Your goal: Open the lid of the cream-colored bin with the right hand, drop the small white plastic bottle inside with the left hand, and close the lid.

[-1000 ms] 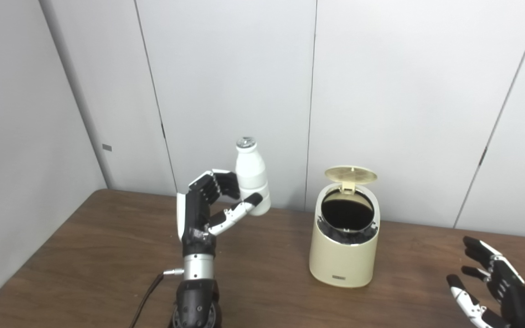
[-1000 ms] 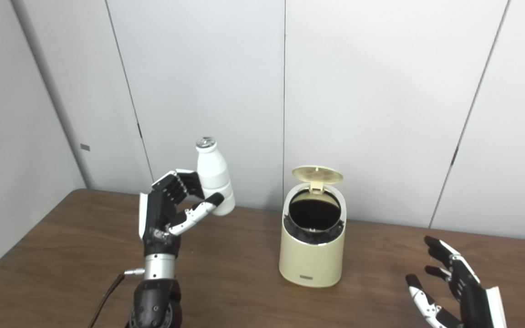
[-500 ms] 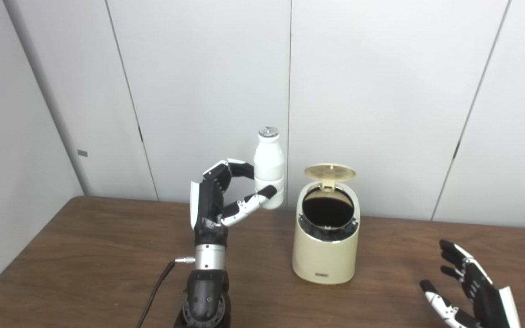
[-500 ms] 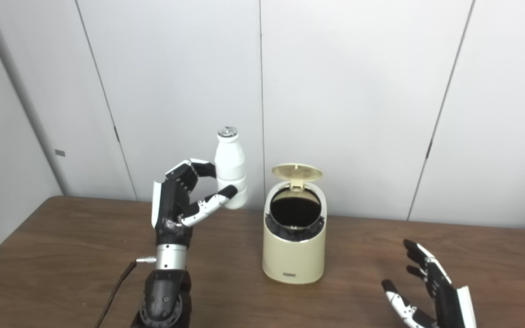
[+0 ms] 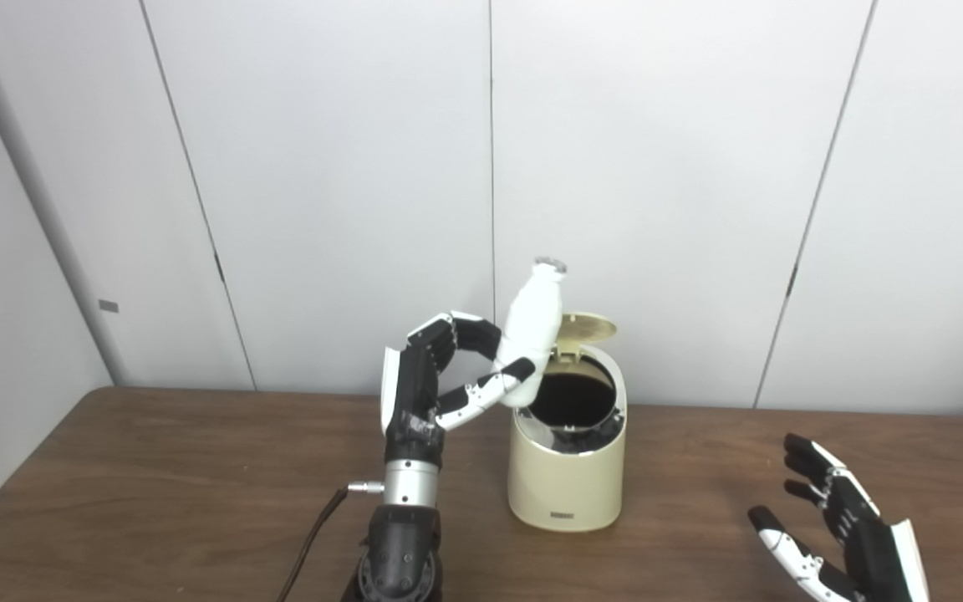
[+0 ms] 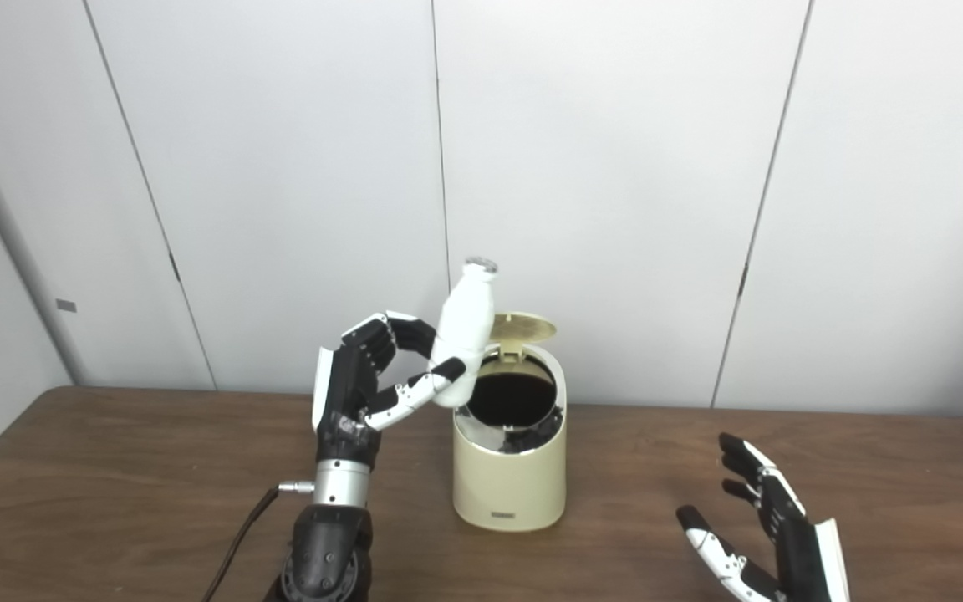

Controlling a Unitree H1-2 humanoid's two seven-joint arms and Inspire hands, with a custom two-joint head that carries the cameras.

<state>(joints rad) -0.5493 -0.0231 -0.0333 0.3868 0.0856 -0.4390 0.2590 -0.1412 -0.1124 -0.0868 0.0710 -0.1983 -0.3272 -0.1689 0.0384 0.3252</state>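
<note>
The cream-colored bin (image 5: 566, 477) stands on the brown table with its round lid (image 5: 587, 326) swung up at the back, so the dark inside shows. My left hand (image 5: 435, 389) is raised beside the bin's left rim and is shut on the small white plastic bottle (image 5: 530, 330). The bottle tilts to the right, its base over the left edge of the opening and its silver cap uppermost. My right hand (image 5: 845, 535) rests low at the right, well away from the bin, open with fingers spread and holding nothing.
The brown table (image 5: 155, 493) runs to white wall panels (image 5: 657, 167) close behind the bin. A black cable (image 5: 310, 548) trails from my left wrist down toward the table's front edge.
The camera has turned, shifting the whole picture. My left hand has carried the bottle rightward to the bin's opening, and the bottle has tipped to the right. The right hand stays open and low.
</note>
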